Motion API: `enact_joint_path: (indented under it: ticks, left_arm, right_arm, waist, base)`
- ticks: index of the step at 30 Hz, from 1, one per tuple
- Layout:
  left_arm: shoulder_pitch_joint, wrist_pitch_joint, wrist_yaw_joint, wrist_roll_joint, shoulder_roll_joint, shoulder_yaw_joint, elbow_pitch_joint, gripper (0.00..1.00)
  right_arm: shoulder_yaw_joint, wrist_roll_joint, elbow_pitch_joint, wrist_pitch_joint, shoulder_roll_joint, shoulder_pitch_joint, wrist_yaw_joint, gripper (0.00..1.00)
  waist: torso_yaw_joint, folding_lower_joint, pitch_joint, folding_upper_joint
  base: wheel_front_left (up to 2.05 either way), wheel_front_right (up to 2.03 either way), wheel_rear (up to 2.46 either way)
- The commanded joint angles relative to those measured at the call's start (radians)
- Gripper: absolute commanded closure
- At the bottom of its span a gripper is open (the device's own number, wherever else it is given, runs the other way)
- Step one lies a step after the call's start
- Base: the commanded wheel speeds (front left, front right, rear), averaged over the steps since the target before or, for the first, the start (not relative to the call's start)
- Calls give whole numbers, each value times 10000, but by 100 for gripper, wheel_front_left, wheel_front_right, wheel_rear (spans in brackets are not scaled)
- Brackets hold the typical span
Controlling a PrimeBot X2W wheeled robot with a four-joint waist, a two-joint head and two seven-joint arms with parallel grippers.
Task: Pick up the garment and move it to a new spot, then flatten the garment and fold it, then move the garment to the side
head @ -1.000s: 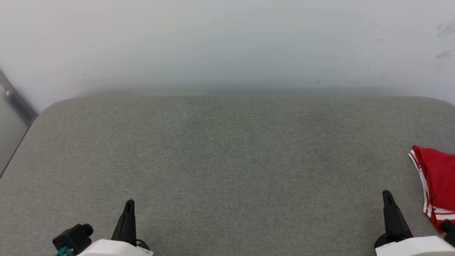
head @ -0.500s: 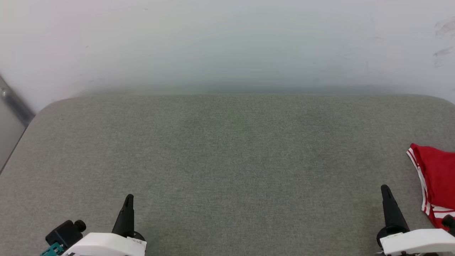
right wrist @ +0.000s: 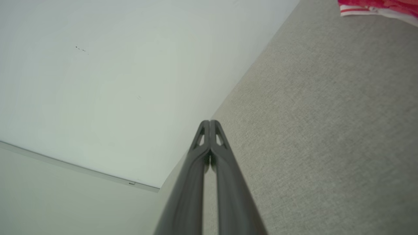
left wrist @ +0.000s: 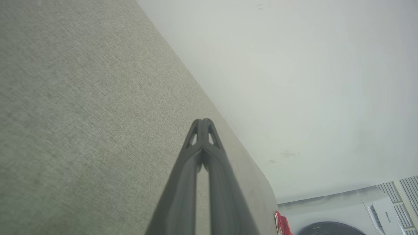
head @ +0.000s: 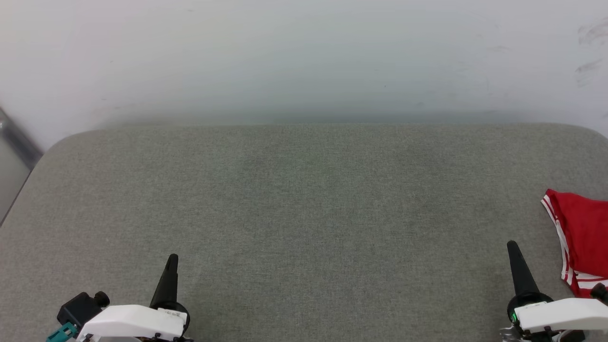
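Note:
The red garment (head: 582,237) with white striped trim lies at the right edge of the grey padded table (head: 304,213), partly cut off by the picture. A strip of it (right wrist: 378,8) crosses the top right of the right wrist view, and a small red bit (left wrist: 282,225) sits low in the left wrist view. My right gripper (head: 512,247) stands shut just left of the garment, apart from it, holding nothing. At the lower left my left gripper (head: 172,260) is shut and empty; its tips (left wrist: 203,122) meet over bare cloth.
A pale wall (head: 304,57) rises behind the table's far edge. A washing machine (left wrist: 343,225) stands beyond the table's corner in the left wrist view. A metal strip (head: 14,142) runs down at the far left.
The head view has shifted slightly, so table and garment sit a little higher and further left. Both grippers' tips have crept up the view and both stay shut.

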Motion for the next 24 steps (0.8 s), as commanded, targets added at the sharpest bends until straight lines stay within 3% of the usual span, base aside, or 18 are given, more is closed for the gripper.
enact_joint_path:
  ticks: [1,24]
  left_arm:
    - [-281,49,-63,-256,22,62,-54,100]
    - [-692,635,-283,-2645,-11,315,254,100]
  right_arm:
    - [-31,237,-46,46,19,-289,-1,100]
    - [-91,2470,264,623,38,-711,-2,100]
  waist:
    - [-5,0,4,0]
    - [-129,0,86,0]
  base:
    - [0,0,0]
    - [0,0,0]
